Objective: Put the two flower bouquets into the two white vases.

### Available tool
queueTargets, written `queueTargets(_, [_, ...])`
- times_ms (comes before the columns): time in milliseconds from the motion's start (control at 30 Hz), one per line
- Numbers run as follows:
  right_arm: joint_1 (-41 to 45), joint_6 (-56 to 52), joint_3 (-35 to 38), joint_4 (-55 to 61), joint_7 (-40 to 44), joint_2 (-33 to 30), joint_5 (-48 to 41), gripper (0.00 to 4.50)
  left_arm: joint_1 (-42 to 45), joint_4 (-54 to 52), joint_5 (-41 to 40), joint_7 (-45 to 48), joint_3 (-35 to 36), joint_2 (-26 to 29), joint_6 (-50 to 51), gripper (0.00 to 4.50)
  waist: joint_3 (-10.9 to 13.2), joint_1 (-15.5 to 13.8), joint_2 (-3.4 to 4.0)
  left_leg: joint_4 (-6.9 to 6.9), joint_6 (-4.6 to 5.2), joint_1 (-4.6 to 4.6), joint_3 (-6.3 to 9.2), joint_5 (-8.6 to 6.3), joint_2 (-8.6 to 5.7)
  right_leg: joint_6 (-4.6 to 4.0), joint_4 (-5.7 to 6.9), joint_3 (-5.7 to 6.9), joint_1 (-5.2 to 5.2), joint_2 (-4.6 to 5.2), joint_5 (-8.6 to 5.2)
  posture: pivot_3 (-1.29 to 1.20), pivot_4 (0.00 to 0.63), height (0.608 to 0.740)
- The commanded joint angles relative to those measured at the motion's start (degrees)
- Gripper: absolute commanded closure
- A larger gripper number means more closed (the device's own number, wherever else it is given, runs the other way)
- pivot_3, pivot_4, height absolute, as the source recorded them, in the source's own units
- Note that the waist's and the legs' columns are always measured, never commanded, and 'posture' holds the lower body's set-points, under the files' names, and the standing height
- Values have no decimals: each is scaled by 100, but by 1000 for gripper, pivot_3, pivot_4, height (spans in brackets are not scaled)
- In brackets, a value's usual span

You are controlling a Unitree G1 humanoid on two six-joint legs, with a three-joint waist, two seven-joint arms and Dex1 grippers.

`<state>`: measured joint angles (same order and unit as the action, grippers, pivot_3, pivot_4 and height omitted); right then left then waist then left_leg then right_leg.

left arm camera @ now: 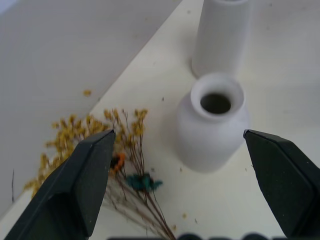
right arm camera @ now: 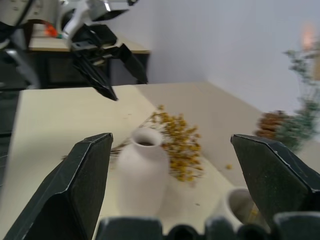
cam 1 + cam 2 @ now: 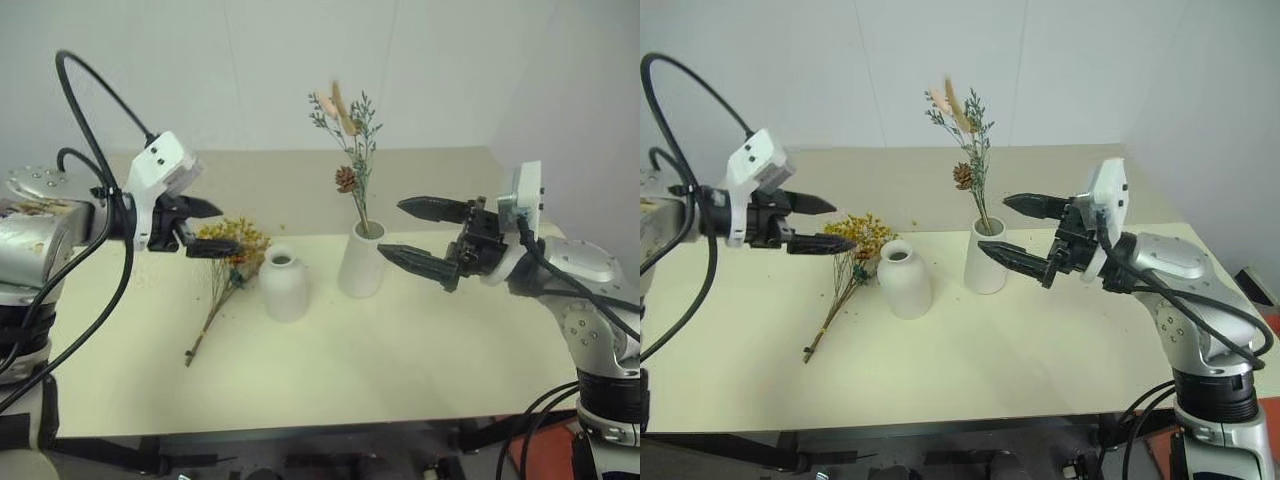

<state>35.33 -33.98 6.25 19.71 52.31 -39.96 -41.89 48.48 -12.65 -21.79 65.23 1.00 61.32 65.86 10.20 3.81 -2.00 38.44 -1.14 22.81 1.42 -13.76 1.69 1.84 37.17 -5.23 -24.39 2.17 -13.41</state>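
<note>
Already standing in the tall white vase [image 3: 361, 260] is the slim sprig bunch [image 3: 350, 150], while the yellow bouquet [image 3: 228, 262] lies flat on the tabletop [image 3: 420, 350] just beside the short round vase [image 3: 284, 284], whose neck is empty. Above them, the left end effector [image 3: 205, 229] hangs over the yellow flowers and the right end effector [image 3: 405, 231] hovers beside the tall vase, both spread wide and holding nothing.

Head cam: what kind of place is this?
Probably an indoor lab or test room: a plain cream table against bare white walls, two white vases set out, loose cables below the table edge.
</note>
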Motion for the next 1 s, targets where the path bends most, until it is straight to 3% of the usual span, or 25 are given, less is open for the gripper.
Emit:
queueTargets(33, [230, -42, -66, -27, 210, -55, -90, 66, -125, -285, -158, -257, 394, 393, 403, 0, 1, -17, -2, 0, 0, 2, 2, 0, 1, -1, -2, 3, -1, 0, 0, 0, 150, 740])
queueTargets(167, [563, -87, -379, -280, 134, 66, 163, 66, 151, 121, -321, -643, 280, 501, 1538, 0, 2, -32, -3, 1, 0, 1, 1, 0, 0, 0, -1, 2, -1, 0, 0, 0, 150, 740])
queueTargets(333, [817, -83, -650, -410, 196, 117, 381, 66, 553, 381, -359, -1055, -586, 535, 2405, 0, 2, -49, -3, 2, 0, 5, 4, 0, 0, 22, -1, 8, -2, 0, -14, 0, 150, 740])
queueTargets(600, [976, -98, -763, -453, 357, 106, 528, 66, 1074, 841, -527, -1320, -1941, 435, 2664, 0, 2, -95, -3, 2, 0, 7, 3, 0, -1, -1, 1, 6, -9, 1, 0, 0, 150, 740])
queueTargets(1000, [970, -318, -445, -296, 443, -93, 294, 66, 1444, 1903, -247, -1625, -3098, -601, 2235, 0, 2, -138, -3, 10, 0, 13, 4, 0, -2, -4, 3, 8, -9, 1, 2, 0, 150, 740])
